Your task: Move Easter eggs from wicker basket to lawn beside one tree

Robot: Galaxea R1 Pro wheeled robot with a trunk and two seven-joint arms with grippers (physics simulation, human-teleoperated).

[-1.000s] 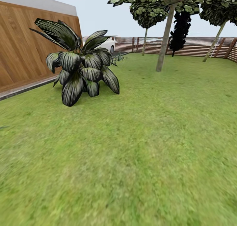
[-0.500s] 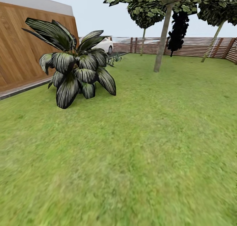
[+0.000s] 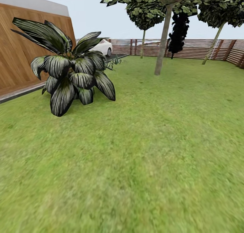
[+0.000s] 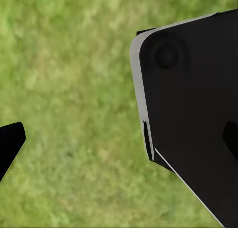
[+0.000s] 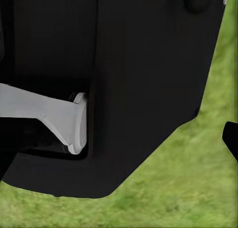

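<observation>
Rolling over the lawn, the robot faces the tree beyond the leafy bush, presumably seeking the basket; either gripper's opening I cannot tell.

We saw the lawn, mottled green grass, beneath the camera. A large black panel with a pale grey edge, part of the robot, covered much of it. A small dark tip showed apart from it.
</observation>
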